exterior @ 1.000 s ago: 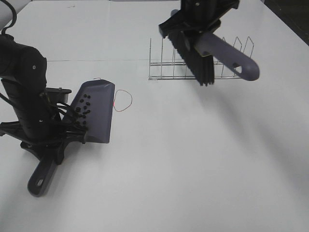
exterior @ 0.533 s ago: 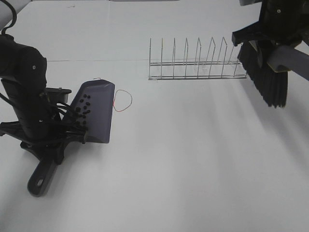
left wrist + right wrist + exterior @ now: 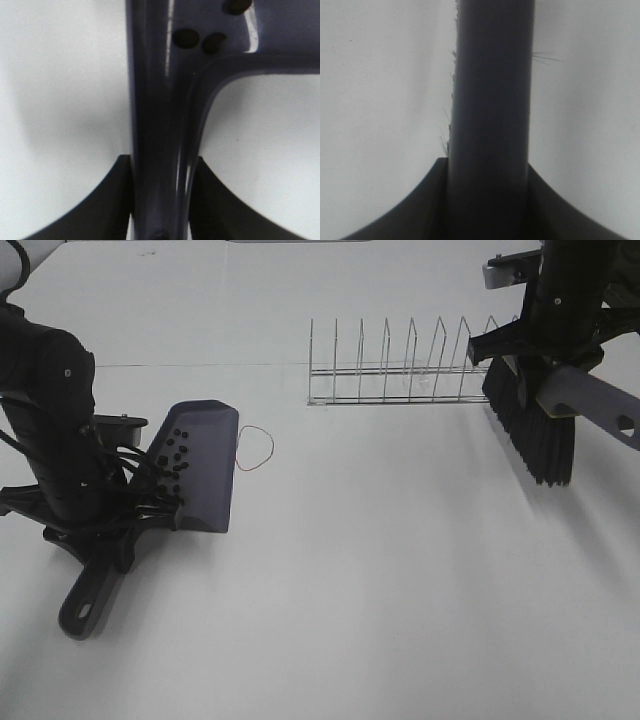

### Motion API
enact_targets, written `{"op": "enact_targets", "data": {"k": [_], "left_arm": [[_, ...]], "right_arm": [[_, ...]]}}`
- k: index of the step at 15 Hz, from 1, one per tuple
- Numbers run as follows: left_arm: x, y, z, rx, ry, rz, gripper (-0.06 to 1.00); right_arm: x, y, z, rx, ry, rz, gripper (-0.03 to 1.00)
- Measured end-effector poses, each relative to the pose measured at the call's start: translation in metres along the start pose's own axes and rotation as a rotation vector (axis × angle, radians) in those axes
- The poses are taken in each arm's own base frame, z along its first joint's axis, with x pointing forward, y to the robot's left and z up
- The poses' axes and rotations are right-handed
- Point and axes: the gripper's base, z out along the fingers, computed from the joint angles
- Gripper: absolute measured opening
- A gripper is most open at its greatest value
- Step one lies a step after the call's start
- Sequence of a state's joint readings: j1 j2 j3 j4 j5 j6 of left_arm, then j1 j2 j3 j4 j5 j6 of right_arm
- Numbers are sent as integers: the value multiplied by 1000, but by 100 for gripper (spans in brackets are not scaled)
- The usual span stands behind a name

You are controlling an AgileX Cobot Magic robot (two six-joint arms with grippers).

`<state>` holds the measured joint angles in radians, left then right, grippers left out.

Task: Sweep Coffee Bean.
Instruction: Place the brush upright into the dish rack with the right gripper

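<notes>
The grey dustpan (image 3: 200,465) lies at the left of the table with several tiny dark coffee beans (image 3: 175,455) in its tray. My left gripper (image 3: 108,532) is shut on the dustpan's handle (image 3: 160,125). A few beans (image 3: 186,37) show in the left wrist view, where the handle meets the tray. My right gripper (image 3: 548,345) is shut on the handle (image 3: 490,100) of a dark brush (image 3: 535,435). It holds the brush above the table at the far right, bristles down, just past the rack's right end.
A wire dish rack (image 3: 400,375) stands at the back middle. A thin red wire loop (image 3: 255,448) lies on the white table (image 3: 380,570) by the dustpan's front edge.
My right arm has carried the brush from over the rack to the far right, then a little lower. The dustpan has shifted slightly in my left gripper.
</notes>
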<state>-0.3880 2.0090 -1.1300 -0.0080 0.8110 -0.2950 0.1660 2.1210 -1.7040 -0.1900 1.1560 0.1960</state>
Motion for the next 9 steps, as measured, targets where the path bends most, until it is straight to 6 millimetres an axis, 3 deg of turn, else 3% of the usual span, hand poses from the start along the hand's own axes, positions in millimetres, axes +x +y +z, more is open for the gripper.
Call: {"op": "enact_targets", "data": {"k": [5, 9], "left_arm": [[-4, -2, -6, 4, -9, 1, 27], [-4, -2, -7, 7, -8, -1, 27]], "right_arm": [[-6, 10, 4, 30, -61, -45, 29], [-11, 12, 23, 65, -50, -62, 29]]}}
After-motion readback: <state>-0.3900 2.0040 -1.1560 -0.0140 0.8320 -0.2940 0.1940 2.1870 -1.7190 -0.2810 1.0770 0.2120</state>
